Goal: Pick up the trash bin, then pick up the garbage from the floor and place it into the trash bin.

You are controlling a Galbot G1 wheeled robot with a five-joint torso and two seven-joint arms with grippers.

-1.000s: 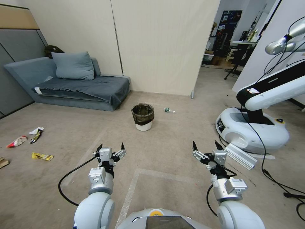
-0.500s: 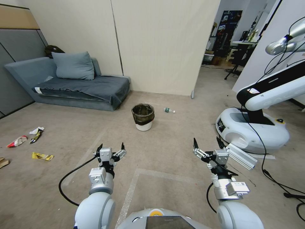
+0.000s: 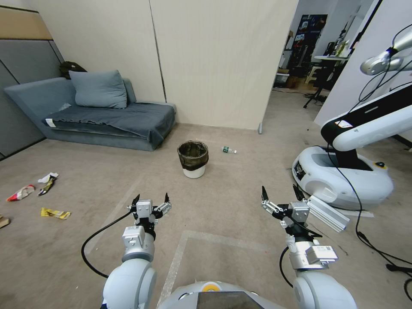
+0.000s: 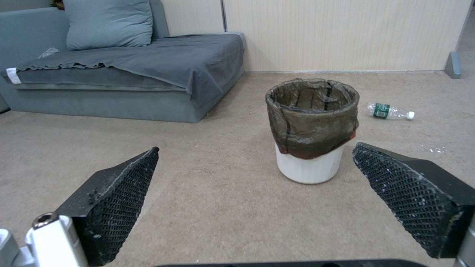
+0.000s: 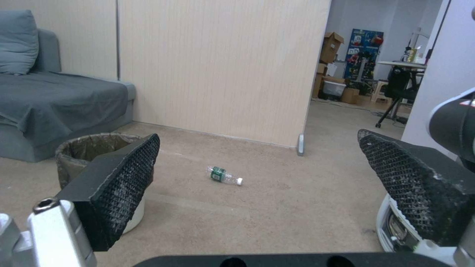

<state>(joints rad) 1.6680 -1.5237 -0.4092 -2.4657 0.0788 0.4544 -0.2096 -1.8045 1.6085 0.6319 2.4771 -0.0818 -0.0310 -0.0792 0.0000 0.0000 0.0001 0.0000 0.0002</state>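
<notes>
**Operator:** Trash bin (image 3: pixel 193 159) position?

**Technician:** Upright on the floor, ahead of both grippers and well apart from them, between the grey sofa (image 3: pixel 92 112) and the plastic bottle (image 3: pixel 228 149). The dark bag is folded over its upper half; the white wall shows below. In the left wrist view the trash bin (image 4: pixel 313 129) stands between the two fingers, farther off.

**Operator:** Difference from the picture one second earlier?

**Technician:** The whole head view has shifted slightly: the litter sits nearer the view's edge and the neighbouring white robot base (image 3: pixel 342 174) sits a little lower, so the camera has moved, not the things. The trash bin keeps its spot beside the sofa. The right gripper (image 3: pixel 280 193) has risen marginally; the left gripper (image 3: pixel 151 199) holds the same pose.

**Operator:** Finger state?

**Technician:** Both sets spread wide, holding nothing, over bare floor short of the trash bin.

**Operator:** Garbage?

**Technician:** On the floor, far from the trash bin on the sofa side: a red-and-white packet (image 3: pixel 19 192), a white scrap with a dark wrapper (image 3: pixel 47 179), a yellow wrapper (image 3: pixel 56 213).

**Operator:** Readable writing?

**Technician:** The bottle (image 4: pixel 389 112) carries a green label; its text cannot be read. The tag on the right wrist is also illegible.
</notes>
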